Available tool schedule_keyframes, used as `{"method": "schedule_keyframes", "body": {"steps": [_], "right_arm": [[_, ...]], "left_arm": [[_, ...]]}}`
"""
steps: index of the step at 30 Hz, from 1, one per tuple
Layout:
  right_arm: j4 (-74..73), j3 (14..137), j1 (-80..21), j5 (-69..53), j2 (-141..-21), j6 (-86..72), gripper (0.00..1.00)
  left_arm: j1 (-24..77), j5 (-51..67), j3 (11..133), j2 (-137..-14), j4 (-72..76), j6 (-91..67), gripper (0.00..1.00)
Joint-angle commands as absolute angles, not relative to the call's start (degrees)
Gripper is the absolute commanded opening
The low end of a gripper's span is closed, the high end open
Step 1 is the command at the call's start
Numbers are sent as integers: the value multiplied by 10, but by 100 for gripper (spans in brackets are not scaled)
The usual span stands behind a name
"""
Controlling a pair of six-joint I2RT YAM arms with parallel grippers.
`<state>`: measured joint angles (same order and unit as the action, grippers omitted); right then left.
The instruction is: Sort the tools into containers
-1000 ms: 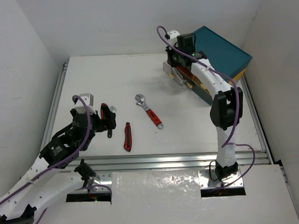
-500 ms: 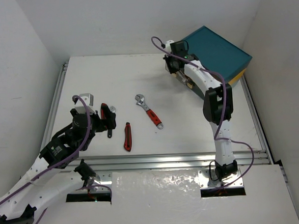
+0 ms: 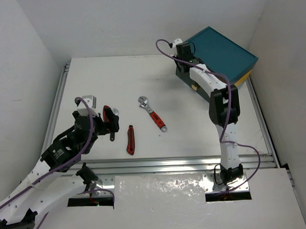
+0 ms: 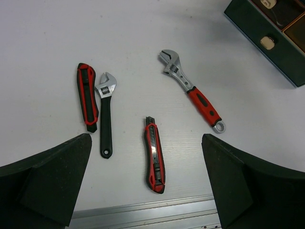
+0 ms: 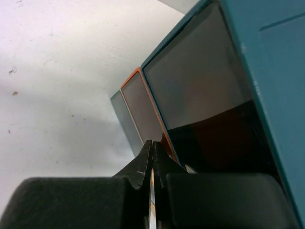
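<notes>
R gripper [image 5: 151, 147], fingers pinched almost together w/ nothing I can make out between them, now noses against the teal chest [image 3: 222, 51] at upper right. The drawer that stuck out a sec ago is pushed back flush beside the orange drawer [image 5: 143, 107], so that container looks finished with. L gripper [image 4: 146, 138] hangs wide open at lower left, holding nothing, and four tools lie unsorted mid-table [image 3: 116, 80]: red-handled wrench [image 4: 193, 90], black-handled wrench [image 4: 105, 119], red-black cutter [image 4: 155, 157], second cutter [image 4: 86, 98].
</notes>
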<state>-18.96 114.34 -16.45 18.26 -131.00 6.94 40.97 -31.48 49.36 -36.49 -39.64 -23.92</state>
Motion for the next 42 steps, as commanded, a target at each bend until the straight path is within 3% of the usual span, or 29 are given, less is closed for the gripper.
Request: {"method": "schedule_keyframes", "body": {"steps": [1,5,7,9,10,12,13,15,23,25,28,32,35,36,37,40,42], "right_arm": [[-204,1098,-156,256,-1276,113,0],[-193,1078,-173,251,-1252,109,0],[-213,1069,-178,170,-1217,74,7],[-208,1017,-184,115,-1176,33,28],[-196,990,-196,117,-1152,25,48],[-165,922,-220,141,-1087,12,63],[-158,888,-229,155,-1053,13,80],[-167,866,-248,203,-1033,22,98],[-200,731,-266,461,-1012,68,99],[-130,685,-266,556,-1016,109,98],[9,642,-266,659,-1053,291,92],[117,620,-267,670,-1076,366,88],[161,621,-265,671,-1102,419,77],[214,614,-265,680,-1108,464,75],[373,593,-265,685,-1123,520,74],[797,590,-263,688,-1195,933,71],[967,624,-257,686,-1250,1073,70]], "left_arm": [[411,-308,490,-364,-369,-228,100],[410,-306,491,-365,-368,-227,100],[411,-307,491,-364,-369,-227,100],[410,-305,491,-360,-367,-227,100],[410,-305,490,-359,-368,-226,100],[411,-304,491,-358,-367,-226,100],[411,-303,490,-358,-367,-226,100],[412,-301,490,-353,-367,-225,100],[411,-284,487,-342,-359,-220,100],[411,-278,487,-345,-357,-217,100],[411,-272,486,-346,-357,-215,100],[412,-262,485,-341,-352,-211,100],[412,-261,484,-334,-351,-211,100],[412,-259,484,-333,-350,-211,100],[412,-258,483,-331,-350,-210,100],[413,-255,483,-328,-349,-209,100],[413,-254,483,-328,-348,-209,100]]}}
